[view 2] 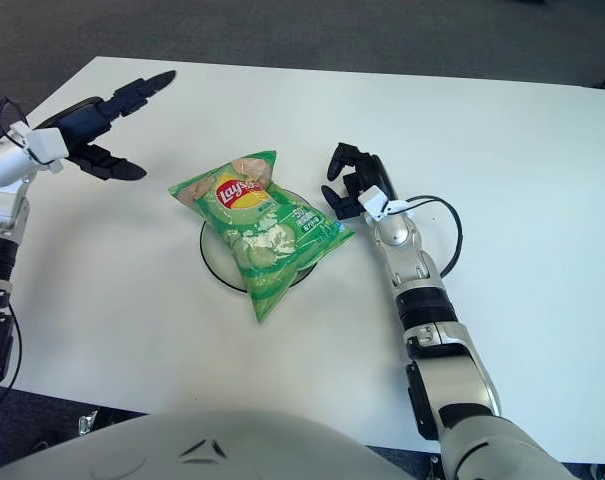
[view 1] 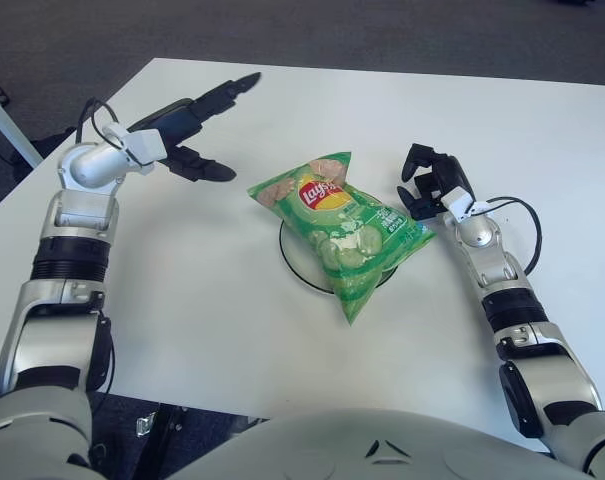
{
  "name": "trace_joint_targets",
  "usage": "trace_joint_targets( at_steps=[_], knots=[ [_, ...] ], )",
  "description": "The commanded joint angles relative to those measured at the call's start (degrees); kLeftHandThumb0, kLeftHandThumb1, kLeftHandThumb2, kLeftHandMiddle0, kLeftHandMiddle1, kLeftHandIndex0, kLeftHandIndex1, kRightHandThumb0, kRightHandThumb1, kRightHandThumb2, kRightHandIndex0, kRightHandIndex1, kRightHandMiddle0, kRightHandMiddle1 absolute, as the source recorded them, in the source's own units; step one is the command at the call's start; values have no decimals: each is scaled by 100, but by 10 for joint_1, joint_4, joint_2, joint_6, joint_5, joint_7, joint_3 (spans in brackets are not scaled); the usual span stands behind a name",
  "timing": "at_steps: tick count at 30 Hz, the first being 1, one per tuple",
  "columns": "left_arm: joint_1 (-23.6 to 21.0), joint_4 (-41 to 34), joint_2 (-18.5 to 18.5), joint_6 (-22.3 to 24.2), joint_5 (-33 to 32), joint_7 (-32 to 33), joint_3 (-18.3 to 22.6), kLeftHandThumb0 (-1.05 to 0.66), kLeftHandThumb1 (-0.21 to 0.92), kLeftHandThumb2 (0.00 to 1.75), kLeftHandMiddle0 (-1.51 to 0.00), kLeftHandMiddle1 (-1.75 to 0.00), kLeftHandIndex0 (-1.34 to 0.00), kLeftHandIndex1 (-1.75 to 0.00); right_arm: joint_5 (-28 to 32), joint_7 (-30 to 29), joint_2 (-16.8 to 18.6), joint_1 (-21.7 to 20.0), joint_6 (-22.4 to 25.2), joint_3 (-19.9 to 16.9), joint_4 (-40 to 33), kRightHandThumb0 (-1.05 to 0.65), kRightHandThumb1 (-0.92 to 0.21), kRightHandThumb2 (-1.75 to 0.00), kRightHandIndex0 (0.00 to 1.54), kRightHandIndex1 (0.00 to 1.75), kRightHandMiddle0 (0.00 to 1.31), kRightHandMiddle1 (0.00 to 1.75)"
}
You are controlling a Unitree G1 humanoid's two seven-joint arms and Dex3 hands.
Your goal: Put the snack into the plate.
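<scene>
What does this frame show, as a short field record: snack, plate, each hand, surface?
snack: green chip bag lying across the plate, ends overhanging
plate: white, dark-rimmed, mostly covered
left hand: open, fingers spread, left of the bag, apart from it
right hand: fingers curled, empty, beside the bag's right end
surface: white table

The left hand (view 1: 194,130) is raised on a bent arm, fingers (view 1: 232,90) spread. The right hand (view 1: 434,180) shows fingers curled, empty.

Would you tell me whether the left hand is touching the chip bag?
Apart. The left eye view shows bare table between the left hand and the chip bag.
</scene>
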Motion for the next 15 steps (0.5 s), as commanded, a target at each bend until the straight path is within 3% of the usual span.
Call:
trace_joint_targets(
  at_steps=[1, 6, 9, 15],
  knots=[
    [-42, 70, -39, 7, -86, -38, 30, -104, 92, 50, 0, 0, 0, -2, -8, 14, 4, 44, 33, 12, 39, -52, -23, -143, 135, 175, 69, 175],
    [-51, 91, -58, 56, -166, -100, 55, -105, 92, 53, 0, 0, 0, 0, -6, 15, 4, 44, 35, 12, 37, -52, -23, -143, 135, 175, 69, 175],
    [-49, 92, -78, 128, -232, -129, 86, -105, 92, 54, 0, 0, 0, 0, -4, 17, 5, 45, 37, 11, 35, -52, -23, -143, 135, 175, 69, 175],
    [-39, 65, -102, 205, -284, -104, 123, -105, 92, 61, 0, 0, 0, 0, -3, 19, 5, 46, 40, 11, 33, -52, -23, -143, 135, 175, 69, 175]
  ],
)
